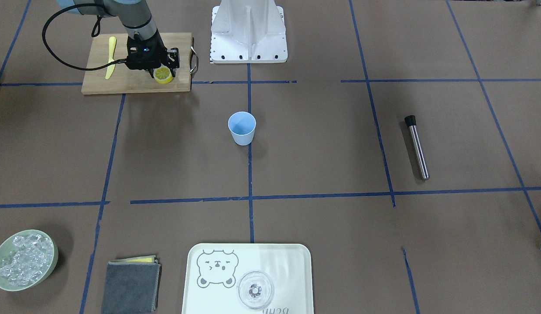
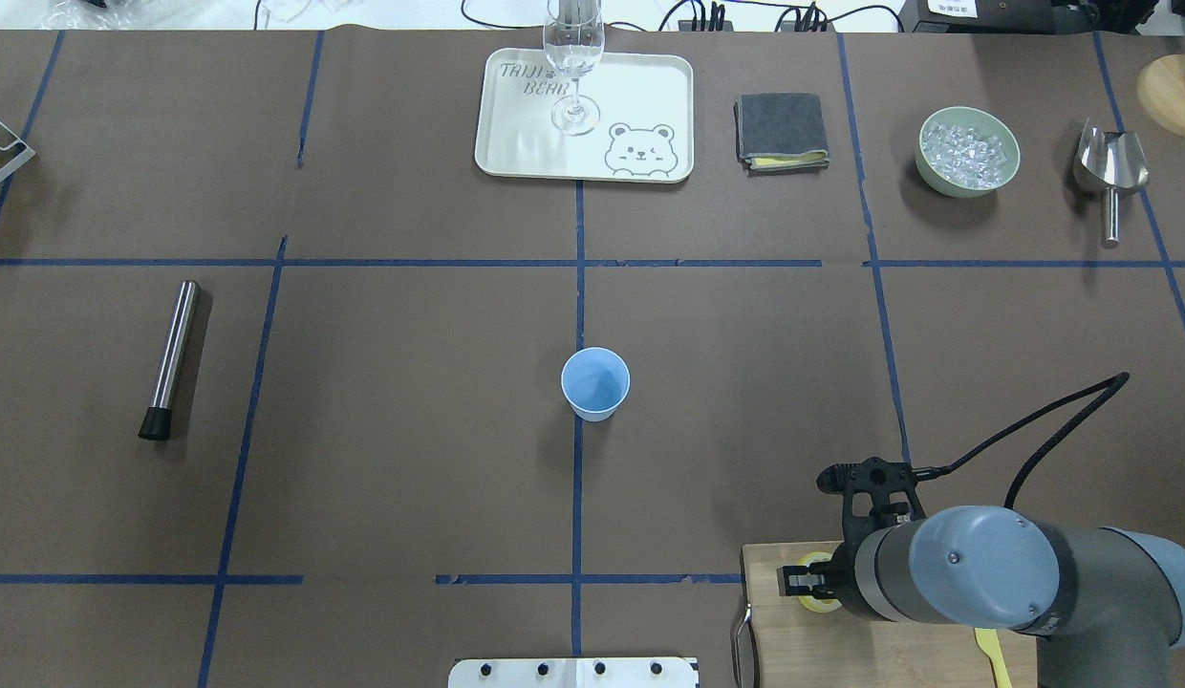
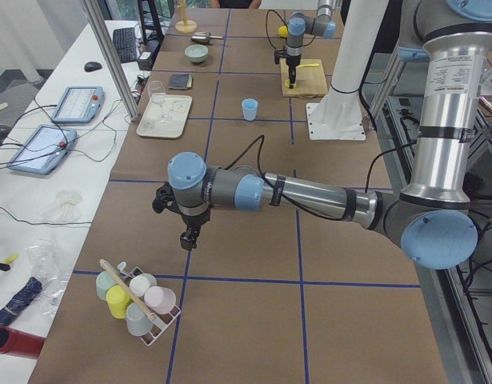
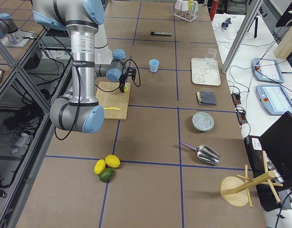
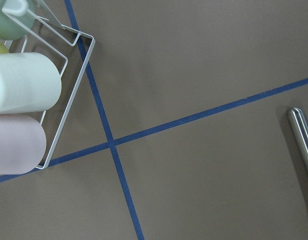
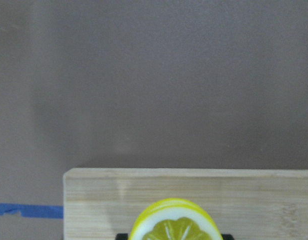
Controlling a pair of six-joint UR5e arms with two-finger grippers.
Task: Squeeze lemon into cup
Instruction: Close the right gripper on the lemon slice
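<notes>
The lemon (image 1: 162, 75) is a round slice with yellow rind, at the near right corner of a wooden cutting board (image 1: 122, 85). My right gripper (image 1: 159, 72) stands over it with a finger on each side, shut on it. In the right wrist view the lemon (image 6: 176, 226) fills the bottom centre between the fingertips; a second rim shows behind it. It also shows in the overhead view (image 2: 814, 592). The light-blue cup (image 1: 241, 127) stands upright at the table's middle (image 2: 595, 383), well apart from the board. My left gripper (image 3: 187, 238) hovers over bare table far away; I cannot tell if it is open or shut.
A yellow plastic knife (image 1: 110, 56) lies on the board. A metal muddler (image 1: 417, 146) lies on the robot's left side. A tray (image 1: 288, 257) with a clear glass (image 1: 255, 289), a grey cloth (image 1: 131, 285) and a bowl of ice (image 1: 24, 259) line the far edge. A cup rack (image 3: 138, 300) sits near the left gripper.
</notes>
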